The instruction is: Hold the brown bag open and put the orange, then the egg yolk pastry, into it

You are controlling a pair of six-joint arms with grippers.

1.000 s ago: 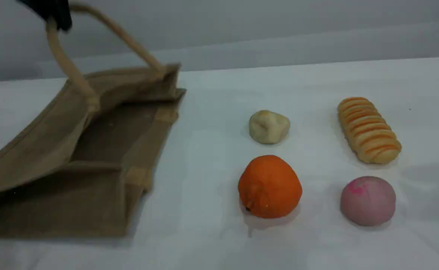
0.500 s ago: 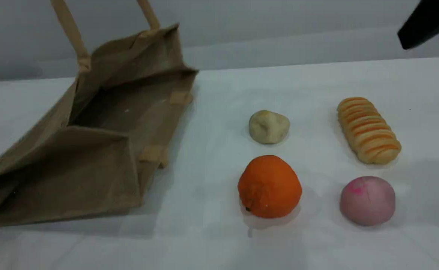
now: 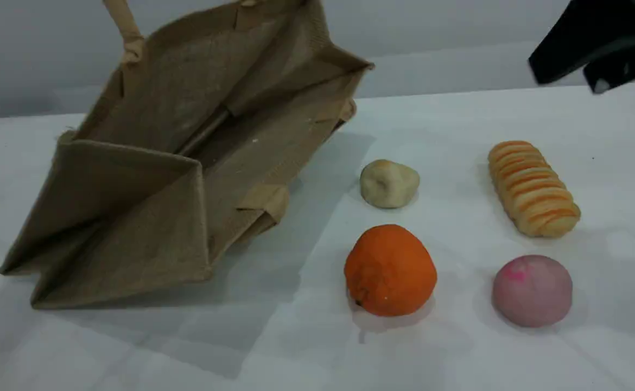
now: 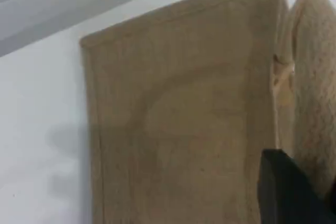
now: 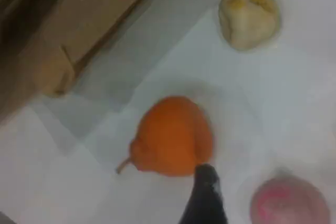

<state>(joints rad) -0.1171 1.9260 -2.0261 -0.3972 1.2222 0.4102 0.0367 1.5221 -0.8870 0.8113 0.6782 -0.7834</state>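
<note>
The brown bag [image 3: 176,163] hangs tilted at the left, its mouth gaping toward the right, one bottom edge on the table. Its beige handle [image 3: 125,27] runs up out of the scene view. The left wrist view shows the bag's side [image 4: 178,129] and the handle [image 4: 315,103] beside my left gripper's dark fingertip [image 4: 286,192], which is shut on it. The orange [image 3: 391,270] sits front centre, with the egg yolk pastry [image 3: 389,183] behind it. My right gripper [image 3: 567,79] hovers open at the upper right, above the table; its fingertip [image 5: 205,192] shows just beside the orange [image 5: 173,135].
A long orange-striped bread roll [image 3: 533,188] lies at the right. A pink round bun [image 3: 532,290] sits in front of it, right of the orange. The white table [image 3: 296,336] stretches on toward the front.
The bag has been pulled up and to the right by its handle, and its mouth has opened wide. My right gripper has come further into view from the upper right.
</note>
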